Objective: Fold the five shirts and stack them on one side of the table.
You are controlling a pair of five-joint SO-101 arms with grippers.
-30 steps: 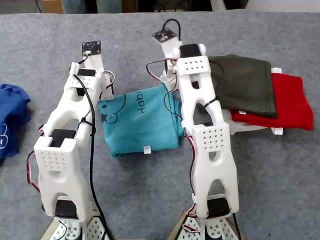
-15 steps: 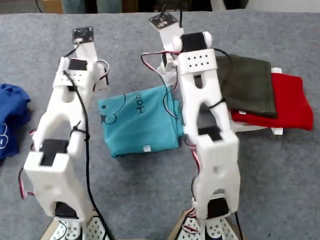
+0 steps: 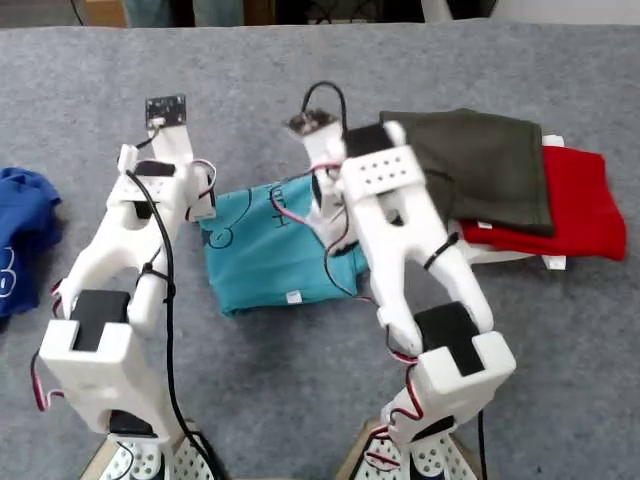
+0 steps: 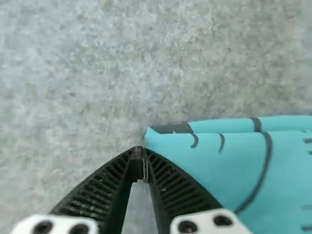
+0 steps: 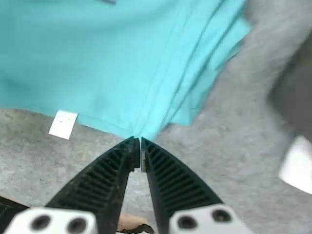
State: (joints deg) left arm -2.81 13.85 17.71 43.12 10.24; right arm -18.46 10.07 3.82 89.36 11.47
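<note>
Left pincer [image 4: 139, 152] and right pincer [image 5: 137, 142]: both pressed together.
Teal shirt [image 4: 234, 161] corner just beside the left tips; its folded edge sits at the right tips, white tag [image 5: 63, 124] nearby.

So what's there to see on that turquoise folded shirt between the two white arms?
The turquoise folded shirt looks like soft knit cloth, folded into a rough rectangle and lying flat on the grey felt table. It bears a dark line drawing, and a small white tag sticks out at its near edge. The left gripper is shut beside one corner, the right gripper shut at the layered edge; actual pinching is unclear.
</note>
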